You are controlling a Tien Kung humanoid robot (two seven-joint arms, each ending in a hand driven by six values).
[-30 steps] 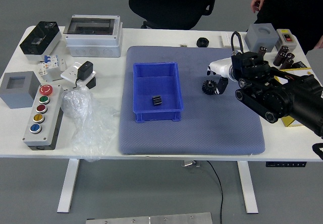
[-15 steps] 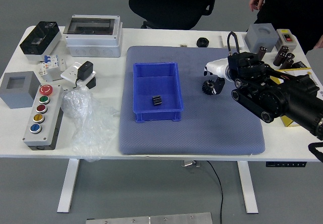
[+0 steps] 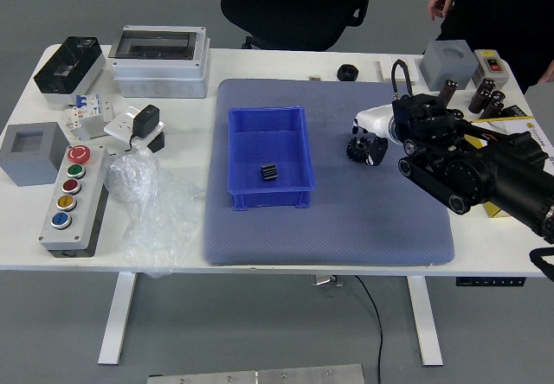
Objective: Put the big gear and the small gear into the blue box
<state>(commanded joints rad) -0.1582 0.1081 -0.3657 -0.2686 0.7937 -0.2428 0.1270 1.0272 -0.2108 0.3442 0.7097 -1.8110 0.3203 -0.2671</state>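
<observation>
Our right hand (image 3: 382,122) reaches the gear (image 3: 357,150), fingers (image 3: 366,123) parted. A black piece (image 3: 269,172) lies in the box (image 3: 272,200).

That box (image 3: 272,201) is a deep, bright blue against the duller blue-grey mat (image 3: 346,237), and the table (image 3: 26,228) is white. I see red, green, maroon, yellow and blue buttons (image 3: 79,154) on the grey panel (image 3: 87,185).

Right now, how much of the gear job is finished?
One dark ribbed piece, probably a gear, lies in the blue box. The right hand is at the dark gear outside; I can't tell whether it's gripped. That one must still go in.
</observation>
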